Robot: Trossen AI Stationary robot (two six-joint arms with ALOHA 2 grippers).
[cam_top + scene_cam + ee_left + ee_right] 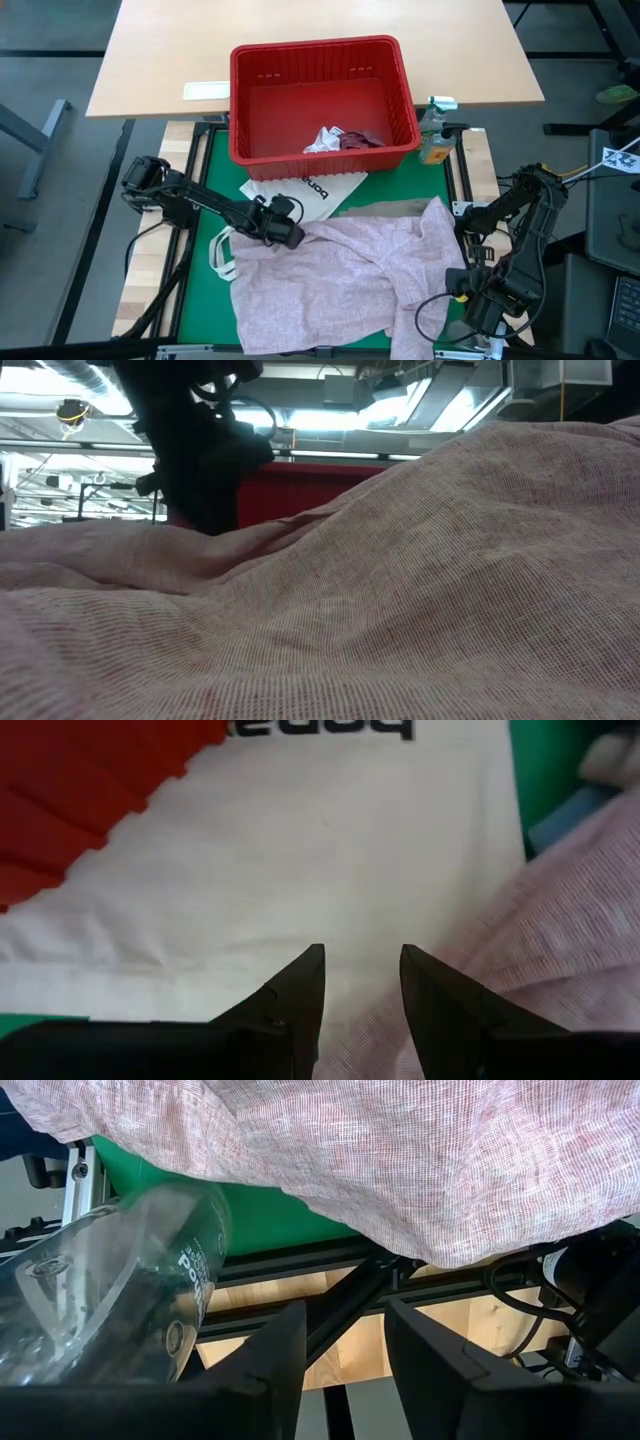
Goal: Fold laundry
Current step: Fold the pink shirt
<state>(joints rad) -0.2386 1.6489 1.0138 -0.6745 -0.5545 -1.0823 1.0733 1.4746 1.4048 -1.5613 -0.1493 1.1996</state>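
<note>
Mottled pink garment spread over green mat, my left gripper narrowly parted, empty, over white tote bag with black lettering, my right gripper parted at mat's right edge, beside clear bottle, wrist-only.

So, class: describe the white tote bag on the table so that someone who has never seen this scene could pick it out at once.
Find the red basket at the far edge of the green mat. Just in front of it lies the white tote bag, partly beneath the mottled pink garment. Only it bears black lettering and loop handles.
</note>
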